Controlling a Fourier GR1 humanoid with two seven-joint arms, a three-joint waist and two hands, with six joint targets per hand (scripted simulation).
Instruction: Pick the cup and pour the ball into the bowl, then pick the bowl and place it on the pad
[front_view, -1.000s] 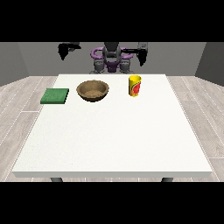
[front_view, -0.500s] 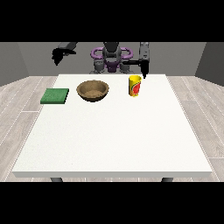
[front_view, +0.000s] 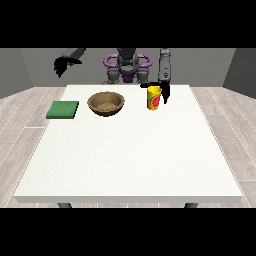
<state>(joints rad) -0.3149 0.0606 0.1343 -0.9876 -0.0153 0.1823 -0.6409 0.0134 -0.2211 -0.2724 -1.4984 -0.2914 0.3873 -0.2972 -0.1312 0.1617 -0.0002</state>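
A yellow cup with a red mark stands upright on the far part of the white table. The ball does not show. The hand at the view's right hangs straight down right beside the cup, on its right side; I cannot tell how its fingers lie. A brown wooden bowl sits left of the cup. A green pad lies flat near the table's left edge. The hand at the view's left is raised high, off the table's far left corner.
The robot's torso stands behind the table's far edge. Wooden floor surrounds the table.
The hand at the view's right has come down from beside the torso to the cup's right side. The hand at the view's left has swung further out to the left.
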